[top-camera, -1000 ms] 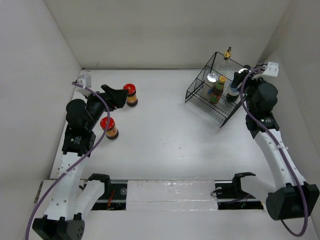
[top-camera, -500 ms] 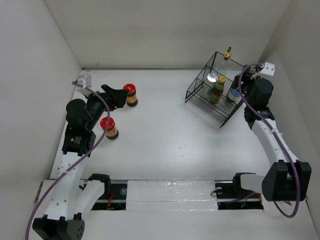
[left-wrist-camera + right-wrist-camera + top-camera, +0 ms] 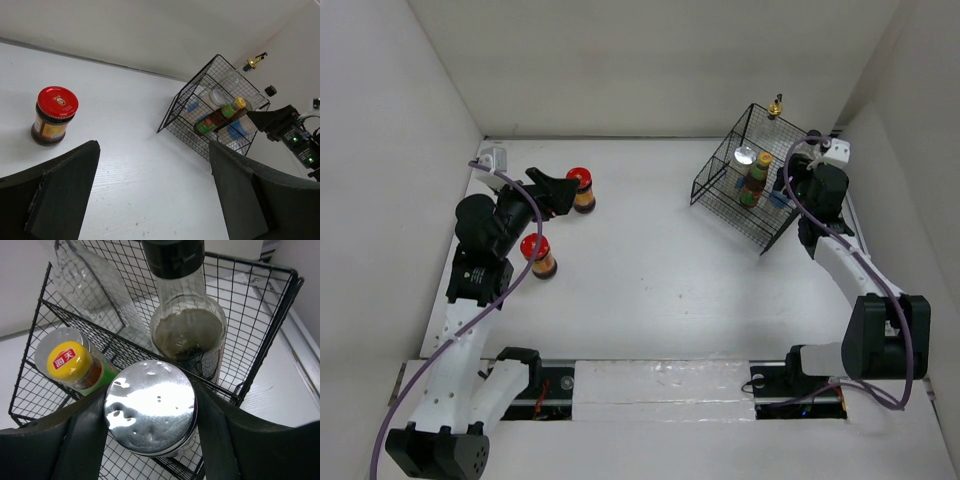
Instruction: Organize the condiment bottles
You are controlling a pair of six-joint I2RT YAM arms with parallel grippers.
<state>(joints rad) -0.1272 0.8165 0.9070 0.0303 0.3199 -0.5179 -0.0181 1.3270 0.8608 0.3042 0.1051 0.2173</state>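
My right gripper [image 3: 150,440] is shut on a silver-lidded jar [image 3: 150,407] and holds it at the near side of the black wire basket [image 3: 722,196]. Inside stand a yellow-capped green bottle [image 3: 75,365], a black-capped clear bottle with dark contents [image 3: 187,335] and a tall clear bottle [image 3: 90,275] with its gold top [image 3: 775,104]. A second silver-lidded jar [image 3: 746,156] sits in the basket's far part. Two red-capped dark jars [image 3: 582,188] [image 3: 538,255] stand on the table at the left. My left gripper [image 3: 556,190] is open and empty, just left of the farther jar [image 3: 52,115].
The basket [image 3: 215,110] stands at the back right, close to the right wall. White walls enclose the table on the left, back and right. The arm bases and a rail sit along the near edge.
My right gripper has moved down with the silver-lidded jar, at the basket. The left arm has barely shifted; both red-capped jars stay put.
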